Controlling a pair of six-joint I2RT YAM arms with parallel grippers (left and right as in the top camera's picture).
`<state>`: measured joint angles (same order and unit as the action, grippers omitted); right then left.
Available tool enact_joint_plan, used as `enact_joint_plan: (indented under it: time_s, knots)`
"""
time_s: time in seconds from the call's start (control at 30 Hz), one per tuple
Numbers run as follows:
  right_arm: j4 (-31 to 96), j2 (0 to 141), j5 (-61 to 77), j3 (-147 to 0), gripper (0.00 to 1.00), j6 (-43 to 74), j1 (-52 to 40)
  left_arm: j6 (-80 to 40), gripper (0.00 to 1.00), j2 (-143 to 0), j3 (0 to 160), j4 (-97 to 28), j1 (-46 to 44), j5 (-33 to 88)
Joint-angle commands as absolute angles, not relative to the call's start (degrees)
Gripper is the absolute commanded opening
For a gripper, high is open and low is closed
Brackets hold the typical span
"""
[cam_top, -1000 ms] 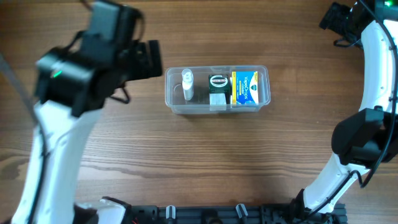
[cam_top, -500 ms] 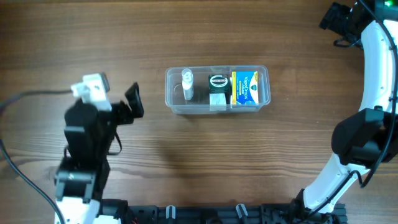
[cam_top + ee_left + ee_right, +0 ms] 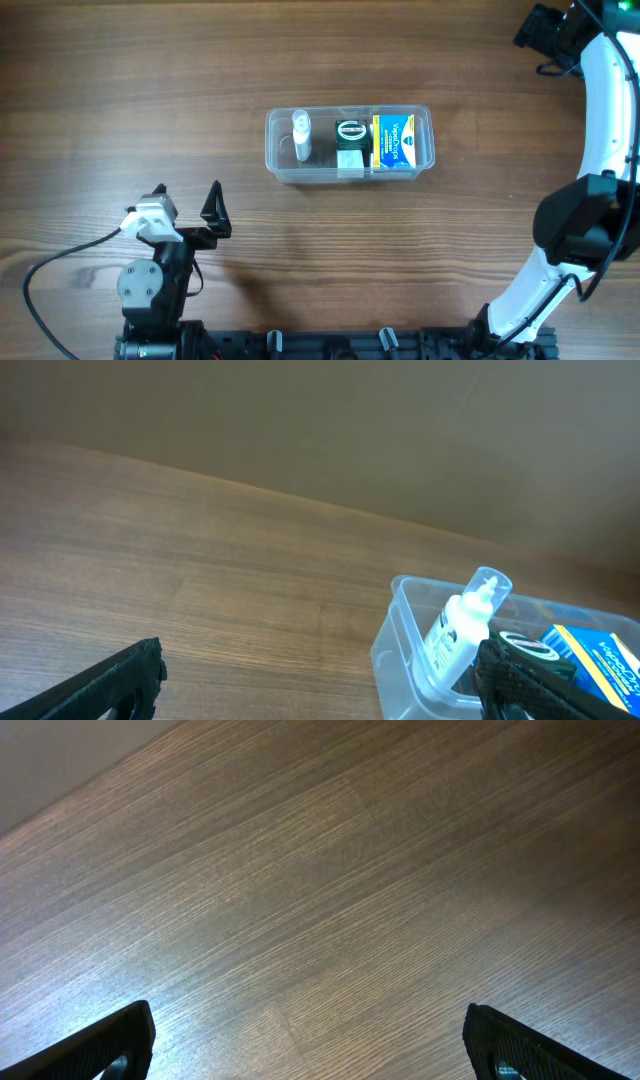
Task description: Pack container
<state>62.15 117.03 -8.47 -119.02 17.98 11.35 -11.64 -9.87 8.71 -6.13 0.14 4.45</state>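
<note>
The clear container [image 3: 322,150] stands at the table's middle. It holds a small clear bottle [image 3: 301,135], a black round item [image 3: 350,131], a small white box [image 3: 350,164] and a blue and yellow box [image 3: 397,142]. My left gripper [image 3: 190,212] is open and empty at the front left, well away from the container. The left wrist view shows the container's left end [image 3: 395,645] with the bottle [image 3: 460,632] beyond my open fingers [image 3: 320,680]. My right gripper [image 3: 542,32] is at the far right corner, open and empty over bare wood [image 3: 310,1040].
The wooden table [image 3: 420,250] surrounds the container. The right arm [image 3: 600,120] curves along the right edge. The left arm's base and a cable [image 3: 60,262] sit at the front left. A black rail [image 3: 380,345] runs along the front edge.
My left arm has pulled back from beside the container's left end to the front left of the table. The right arm and the container's contents have not moved.
</note>
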Motion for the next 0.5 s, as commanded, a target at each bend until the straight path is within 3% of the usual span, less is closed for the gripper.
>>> enact_joint_plan:
  time_s: [0.0, 0.47]
  knots:
    - [62.11, 117.16, -9.19, -119.11, 1.00, 18.15, 11.22, -11.57, 1.00, -7.27, 7.40, -6.28, 0.56, 5.13]
    - [62.11, 117.16, -9.17, -119.11, 1.00, 18.15, 11.22, -12.43, 1.00, -0.14, 0.34, -4.03, 1.89, 5.37]
